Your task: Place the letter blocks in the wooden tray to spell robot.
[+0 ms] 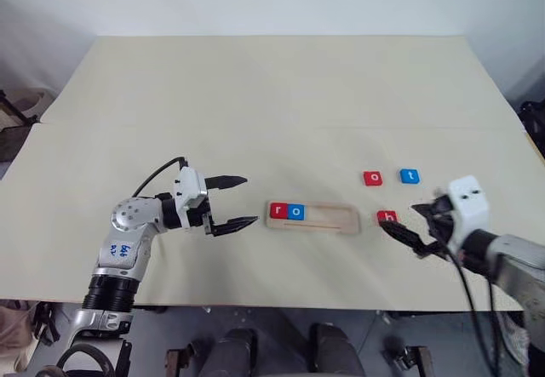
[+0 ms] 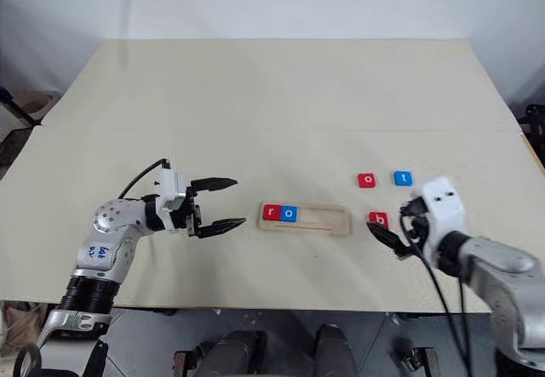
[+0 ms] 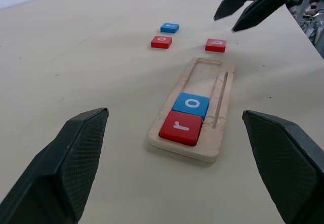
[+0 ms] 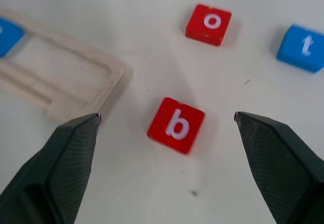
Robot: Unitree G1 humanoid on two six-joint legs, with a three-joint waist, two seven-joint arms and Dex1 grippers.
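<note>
Right tool (image 4: 167,125) spread above red b (image 4: 176,125), tray (image 3: 221,90) holding r, o

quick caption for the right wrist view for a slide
Open right gripper poised over the small red square "b" letter block, beside the pale wooden tray's empty end.

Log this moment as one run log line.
tray: r, blue o seated | table: b, red o, t | right gripper: open above b | left gripper: open, empty

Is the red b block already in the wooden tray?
No, the red b block lies on the table beside the wooden tray.
</note>
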